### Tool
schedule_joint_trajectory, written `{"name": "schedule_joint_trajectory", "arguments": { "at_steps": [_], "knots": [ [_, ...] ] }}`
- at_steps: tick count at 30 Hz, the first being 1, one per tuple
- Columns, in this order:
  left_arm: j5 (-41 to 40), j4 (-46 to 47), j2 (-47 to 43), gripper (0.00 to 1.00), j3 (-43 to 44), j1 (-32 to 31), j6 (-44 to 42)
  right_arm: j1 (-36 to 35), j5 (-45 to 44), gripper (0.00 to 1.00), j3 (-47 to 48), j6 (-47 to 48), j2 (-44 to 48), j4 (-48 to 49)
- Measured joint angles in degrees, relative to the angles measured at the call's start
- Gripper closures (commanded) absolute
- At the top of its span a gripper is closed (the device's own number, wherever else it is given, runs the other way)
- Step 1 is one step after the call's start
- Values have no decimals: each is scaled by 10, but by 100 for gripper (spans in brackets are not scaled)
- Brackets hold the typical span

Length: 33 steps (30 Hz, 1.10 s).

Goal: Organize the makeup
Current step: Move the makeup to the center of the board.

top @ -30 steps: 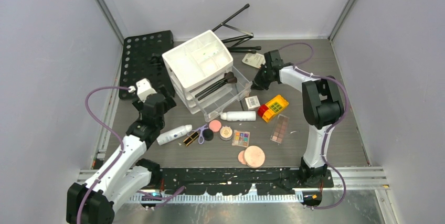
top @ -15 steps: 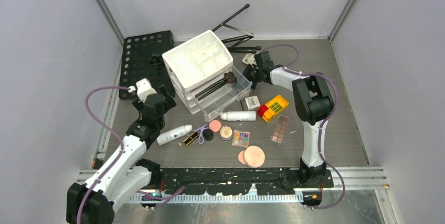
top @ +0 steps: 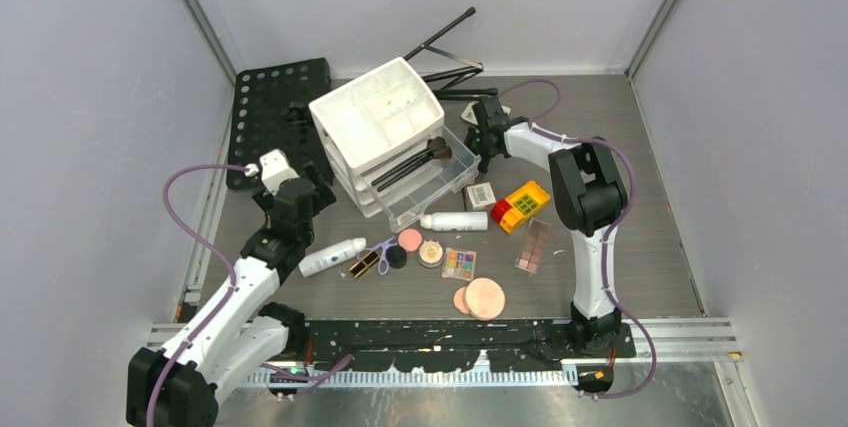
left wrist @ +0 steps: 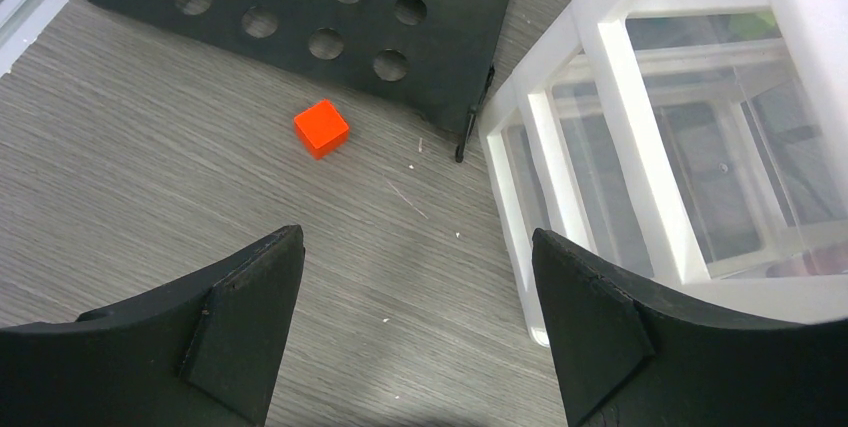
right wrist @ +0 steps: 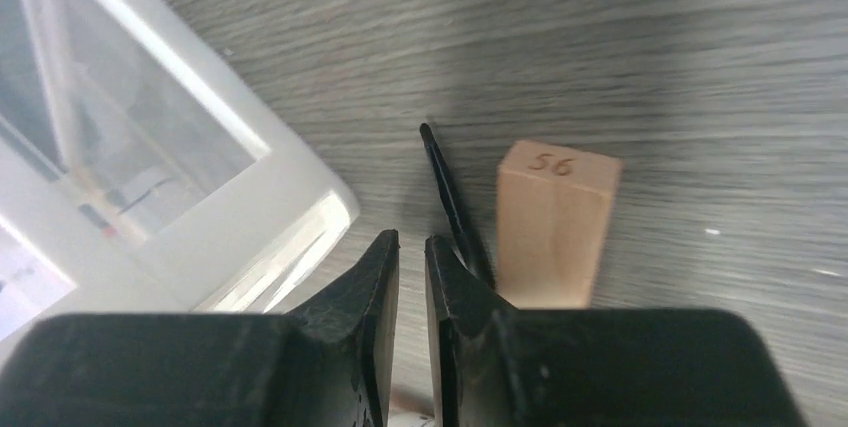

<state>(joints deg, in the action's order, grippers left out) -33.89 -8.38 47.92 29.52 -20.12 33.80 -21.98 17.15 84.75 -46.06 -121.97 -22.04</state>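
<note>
The makeup lies loose on the table in the top view: two white bottles (top: pixel 455 221) (top: pixel 332 256), a black-gold lipstick (top: pixel 365 265), peach compacts (top: pixel 485 298), a multicolour eyeshadow palette (top: pixel 459 264) and a nude palette (top: pixel 533 244). Black brushes (top: pixel 415 162) rest in the clear pulled-out drawer (top: pixel 455 175) of the white organizer (top: pixel 380 112). My right gripper (top: pixel 483 159) (right wrist: pixel 411 237) is shut to a thin slit, empty, by the drawer corner (right wrist: pixel 270 207); a thin black brush handle (right wrist: pixel 450 197) lies just right of it. My left gripper (top: pixel 303 185) (left wrist: pixel 415 247) stands open and empty left of the organizer frame (left wrist: pixel 600 97).
A tan wooden block (right wrist: pixel 555 222) lies beside the black handle. A red-and-yellow block (top: pixel 520 205) and a small white box (top: pixel 482 194) sit right of the drawer. A small red cube (left wrist: pixel 321 128) lies before a black perforated plate (left wrist: pixel 330 17). Black tripod legs (top: pixel 445 47) lean at the back.
My right arm has swung left, from the table's back right toward the organizer's drawer corner. The left arm and the makeup have not moved.
</note>
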Motion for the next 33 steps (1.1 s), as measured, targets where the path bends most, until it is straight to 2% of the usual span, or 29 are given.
{"name": "schedule_joint_trajectory", "arguments": {
  "at_steps": [6,15,24,33],
  "knots": [
    [1,0,2,13,0,0,0,-1,-121,78,21,27,12,-60],
    [1,0,2,13,0,0,0,6,-255,78,7,56,38,-119],
    [1,0,2,14,0,0,0,31,-318,78,-34,68,70,-153],
    [1,0,4,14,0,0,0,31,-309,77,-70,86,125,-141]
  ]
}}
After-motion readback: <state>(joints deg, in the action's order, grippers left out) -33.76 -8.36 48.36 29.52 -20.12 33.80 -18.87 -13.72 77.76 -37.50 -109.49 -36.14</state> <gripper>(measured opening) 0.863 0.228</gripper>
